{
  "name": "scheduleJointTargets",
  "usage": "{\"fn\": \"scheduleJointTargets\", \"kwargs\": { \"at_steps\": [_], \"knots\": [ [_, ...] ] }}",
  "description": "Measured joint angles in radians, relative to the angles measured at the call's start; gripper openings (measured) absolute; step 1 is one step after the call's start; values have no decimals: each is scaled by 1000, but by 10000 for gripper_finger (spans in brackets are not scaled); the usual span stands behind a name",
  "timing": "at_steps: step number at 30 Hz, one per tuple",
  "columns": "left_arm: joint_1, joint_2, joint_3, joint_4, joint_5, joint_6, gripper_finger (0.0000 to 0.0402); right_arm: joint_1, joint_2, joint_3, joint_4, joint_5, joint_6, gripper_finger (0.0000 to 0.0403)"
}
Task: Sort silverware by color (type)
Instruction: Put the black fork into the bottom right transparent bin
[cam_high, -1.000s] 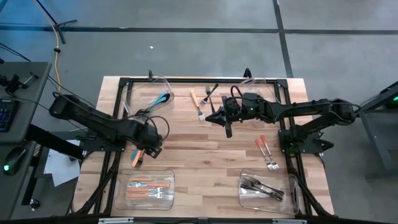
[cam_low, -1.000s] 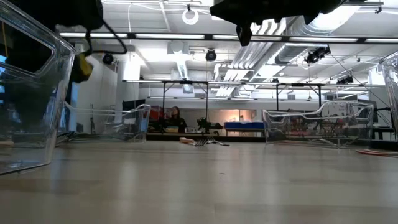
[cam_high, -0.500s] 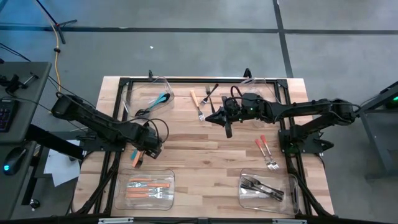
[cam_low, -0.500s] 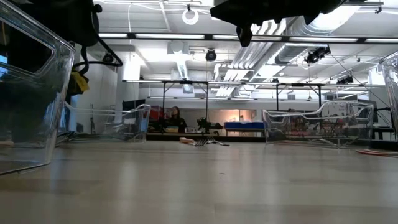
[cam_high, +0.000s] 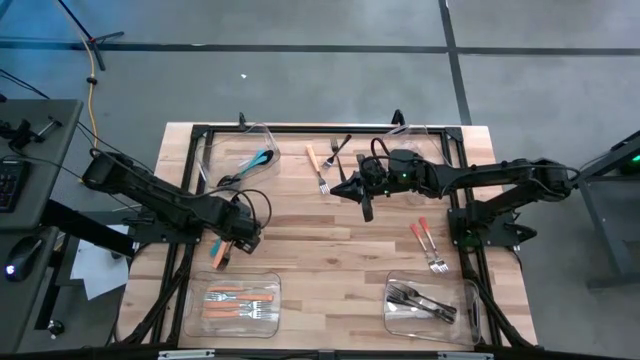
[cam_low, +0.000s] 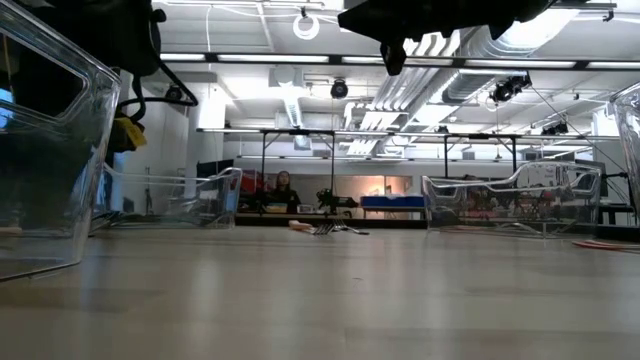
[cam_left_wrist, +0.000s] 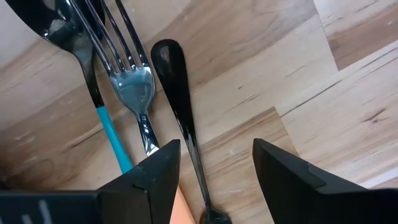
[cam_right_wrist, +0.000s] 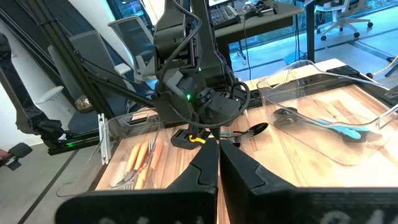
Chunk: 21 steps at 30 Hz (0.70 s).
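My left gripper points down, low over the table's left side, and is open. Under it lie a black spoon, a fork with a silver head and a teal-handled spoon, side by side on the wood. The fingers stand on either side of the black spoon's handle; one finger hides the fork's handle. My right gripper hangs shut and level above the table's middle, holding nothing.
Clear bins stand at the corners: near left with orange-handled forks, near right with black pieces, far left with a teal spoon, far right. Loose forks lie at the far middle, a red-orange pair at the right.
My left gripper has sunk toward the three pieces under it and then stayed still, its fingers open throughout. The silverware has not moved.
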Motion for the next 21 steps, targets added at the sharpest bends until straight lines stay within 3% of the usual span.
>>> {"fn": "scheduleJointTargets", "kwargs": {
  "at_steps": [21],
  "knots": [
    [1, 105, 1, 35, 4, 1, 190, 0, 0, 0, -15, 0, 1, 0]
  ]
}}
